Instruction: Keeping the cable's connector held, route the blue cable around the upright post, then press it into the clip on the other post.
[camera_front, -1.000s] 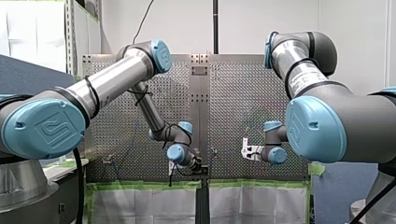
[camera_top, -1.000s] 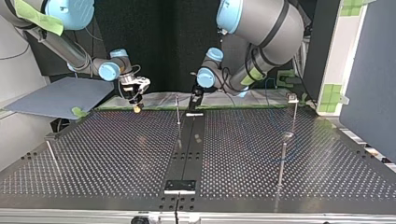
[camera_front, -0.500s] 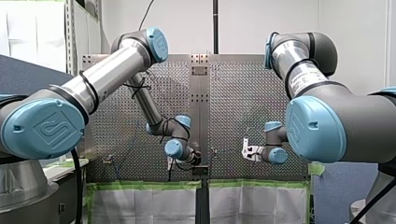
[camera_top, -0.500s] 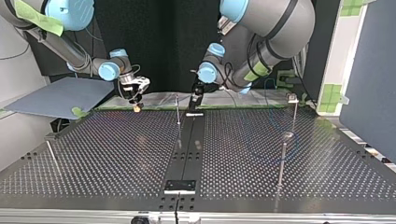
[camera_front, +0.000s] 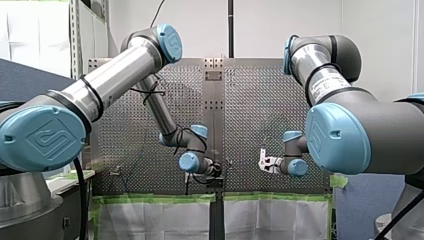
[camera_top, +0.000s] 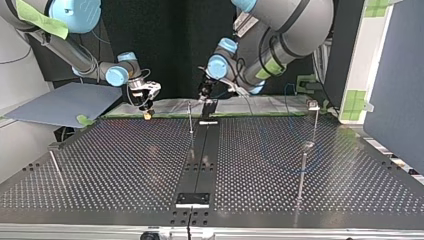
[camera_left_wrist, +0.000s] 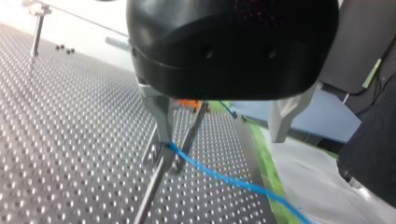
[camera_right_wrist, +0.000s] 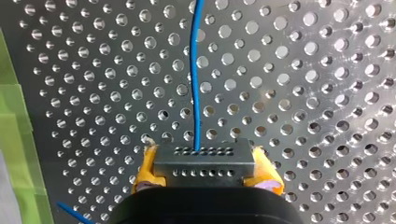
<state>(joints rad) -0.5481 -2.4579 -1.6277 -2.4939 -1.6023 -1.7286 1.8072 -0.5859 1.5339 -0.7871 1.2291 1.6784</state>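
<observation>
At upper left of top view, your right gripper (camera_top: 145, 106) hangs near perforated table's (camera_top: 125, 165) back edge; wrist view shows yellow pads (camera_right_wrist: 146, 169) pinching grey connector (camera_right_wrist: 204, 158), blue cable (camera_right_wrist: 195, 93) running straight ahead. Upper centre, your left gripper (camera_top: 205, 94), metal fingers (camera_left_wrist: 161, 116) spread, cable reaching one fingertip beside thin post (camera_left_wrist: 152, 196)

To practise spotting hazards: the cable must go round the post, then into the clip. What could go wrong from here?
The blue cable seems to lie against just one finger of my open left gripper, so it may slip off before rounding the post. Pulling it taut could also tug the connector out of my right gripper, whose yellow pads hold it only by the sides.
</observation>
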